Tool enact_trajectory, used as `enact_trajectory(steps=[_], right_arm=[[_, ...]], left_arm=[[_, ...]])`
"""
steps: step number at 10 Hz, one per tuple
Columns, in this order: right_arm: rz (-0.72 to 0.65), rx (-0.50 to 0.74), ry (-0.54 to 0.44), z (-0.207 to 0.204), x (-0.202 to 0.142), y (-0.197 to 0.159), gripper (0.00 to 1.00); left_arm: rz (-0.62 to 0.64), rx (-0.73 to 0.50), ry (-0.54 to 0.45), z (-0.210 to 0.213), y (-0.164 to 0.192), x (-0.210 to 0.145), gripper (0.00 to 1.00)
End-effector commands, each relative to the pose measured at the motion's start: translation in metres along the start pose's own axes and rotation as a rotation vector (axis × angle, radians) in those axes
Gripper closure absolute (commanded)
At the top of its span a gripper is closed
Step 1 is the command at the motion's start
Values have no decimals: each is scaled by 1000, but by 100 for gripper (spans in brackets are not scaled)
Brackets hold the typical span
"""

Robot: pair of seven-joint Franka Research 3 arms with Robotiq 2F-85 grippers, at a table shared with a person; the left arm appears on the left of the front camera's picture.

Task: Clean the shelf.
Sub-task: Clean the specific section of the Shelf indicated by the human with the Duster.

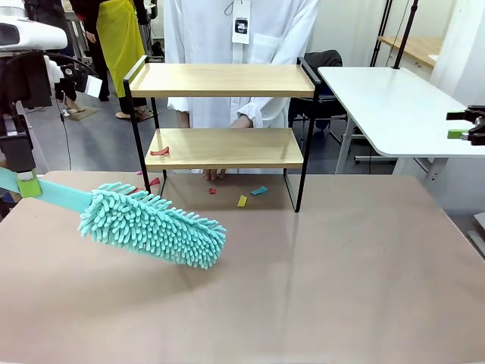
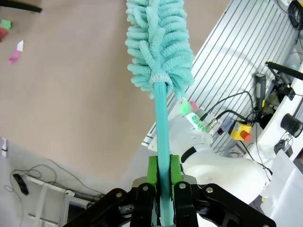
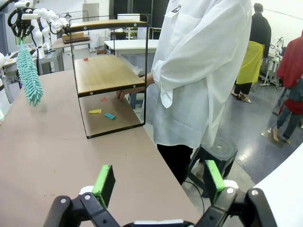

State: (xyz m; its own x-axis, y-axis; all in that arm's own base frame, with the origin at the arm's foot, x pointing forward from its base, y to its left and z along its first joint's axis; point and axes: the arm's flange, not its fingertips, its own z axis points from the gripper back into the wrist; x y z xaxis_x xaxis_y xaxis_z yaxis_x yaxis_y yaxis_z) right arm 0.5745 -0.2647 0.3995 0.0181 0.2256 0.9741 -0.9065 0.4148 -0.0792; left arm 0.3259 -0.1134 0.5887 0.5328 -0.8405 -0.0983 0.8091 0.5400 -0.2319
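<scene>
The left pincer [image 2: 163, 172] clamps the tilted duster [image 1: 151, 225].

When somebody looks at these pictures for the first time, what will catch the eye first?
First the fluffy teal duster, tilted over the left of the table, its handle clamped in the left gripper. At the far middle stands the shelf, with small coloured scraps on its lower board and on the table beneath. A person in a white coat stands just behind it.
</scene>
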Motion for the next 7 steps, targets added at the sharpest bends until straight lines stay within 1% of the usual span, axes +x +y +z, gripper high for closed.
enact_trajectory(steps=[1, 7], right_arm=[[5, -3, 1, 0, 3, 0, 0], [5, -3, 1, 0, 3, 0, 0]], left_arm=[[4, 3, -4, 2, 0, 0, 87], [4, 3, -4, 2, 0, 0, 87]])
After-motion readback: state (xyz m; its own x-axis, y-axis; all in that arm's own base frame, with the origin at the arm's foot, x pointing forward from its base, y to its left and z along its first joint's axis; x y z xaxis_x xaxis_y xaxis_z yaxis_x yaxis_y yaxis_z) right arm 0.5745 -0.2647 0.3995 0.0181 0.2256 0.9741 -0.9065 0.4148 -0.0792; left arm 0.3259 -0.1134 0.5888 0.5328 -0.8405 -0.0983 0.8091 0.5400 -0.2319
